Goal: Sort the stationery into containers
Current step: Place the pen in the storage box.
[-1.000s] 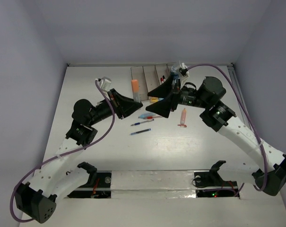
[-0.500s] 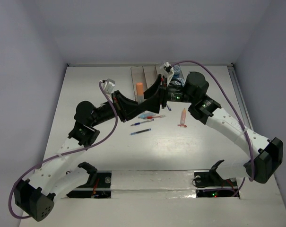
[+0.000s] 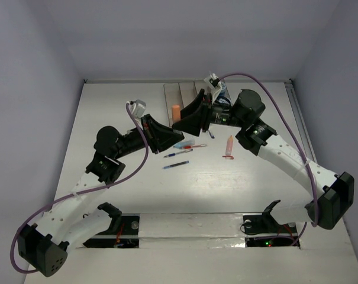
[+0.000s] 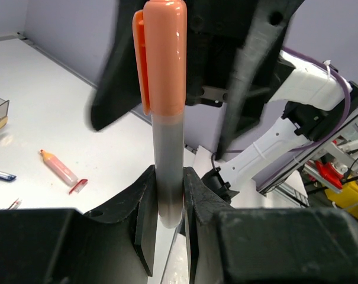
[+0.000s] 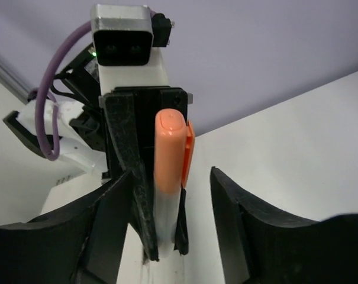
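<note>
- Your left gripper [image 4: 167, 204] is clamped on the clear lower barrel of an orange-capped marker [image 4: 165, 71], with the cap end pointing out past the fingertips
- Your right gripper [image 5: 171, 177] is spread wide, one finger on each side of the marker and neither touching it
- From above, the marker hangs in the air between the two grippers, at the near end of the bins [image 3: 184, 93]
- Two blue pens [image 3: 177, 154] and a pink stick [image 3: 229, 146] lie loose on the table [image 3: 107, 106], near your grippers
</note>
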